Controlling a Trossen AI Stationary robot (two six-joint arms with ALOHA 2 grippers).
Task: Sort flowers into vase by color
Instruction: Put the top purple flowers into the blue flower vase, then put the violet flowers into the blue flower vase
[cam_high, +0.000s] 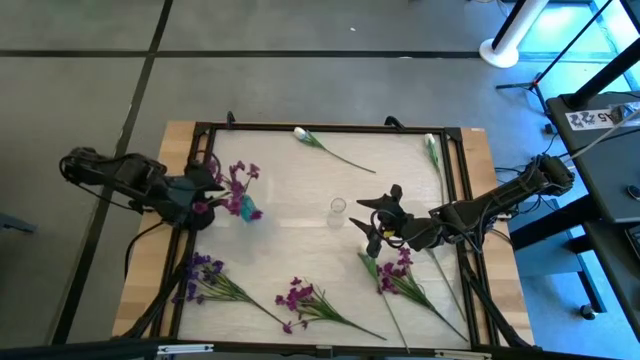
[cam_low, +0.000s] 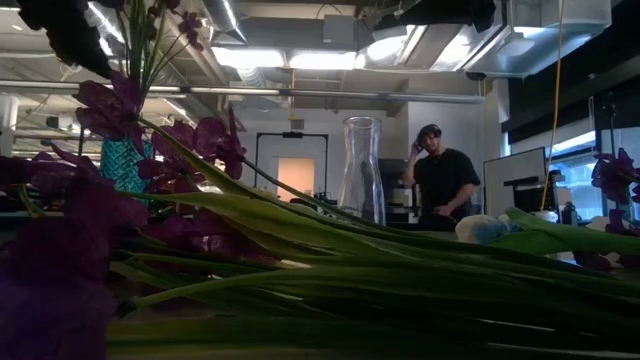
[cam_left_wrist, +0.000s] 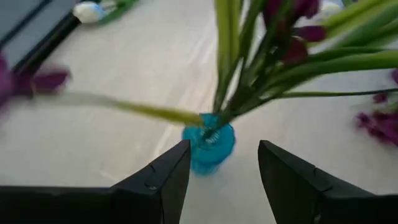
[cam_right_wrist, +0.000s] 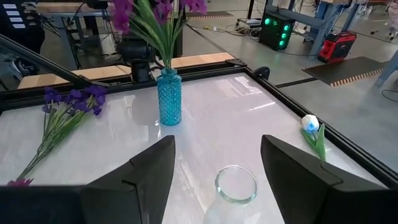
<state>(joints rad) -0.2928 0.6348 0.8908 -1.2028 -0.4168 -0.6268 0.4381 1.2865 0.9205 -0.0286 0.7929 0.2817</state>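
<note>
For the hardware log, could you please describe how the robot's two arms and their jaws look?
Both arms are dark, jointed and slender, with black cables trailing off the table edges. The left gripper and right gripper each end in two matte black, wedge-shaped jaws with flat inner faces. No markings or labels show on either.

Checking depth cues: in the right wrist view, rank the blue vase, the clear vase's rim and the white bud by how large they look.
1. blue vase, tallest in the picture.
2. clear vase's rim; it sits nearest the camera, which inflates it, so its true rank is unsure.
3. white bud, smallest.
</note>
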